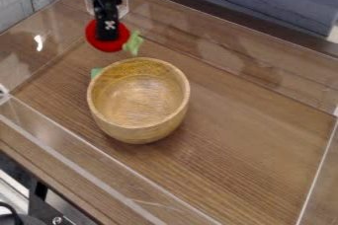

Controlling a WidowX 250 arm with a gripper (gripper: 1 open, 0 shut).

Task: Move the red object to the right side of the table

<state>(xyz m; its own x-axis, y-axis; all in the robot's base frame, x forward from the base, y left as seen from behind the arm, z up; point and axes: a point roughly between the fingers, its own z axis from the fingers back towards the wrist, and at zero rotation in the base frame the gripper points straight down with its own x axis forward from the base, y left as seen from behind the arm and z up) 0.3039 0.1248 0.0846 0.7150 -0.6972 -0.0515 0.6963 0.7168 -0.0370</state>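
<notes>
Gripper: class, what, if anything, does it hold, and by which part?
The gripper holds the red toy fruit by its upper part; the green leaf hangs free at the side.

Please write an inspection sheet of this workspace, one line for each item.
Surface: brown wood-grain table, wide bare area on the right of the picture
Job's things: red object with light-green leaf, held in the gripper, near the upper left
Clutter: wooden bowl, nothing seen inside; green block partly hidden at its rim
Gripper: closed on the red object
Cables: black ones at the lower left corner
Surroundings: clear wall along the far edge
</notes>
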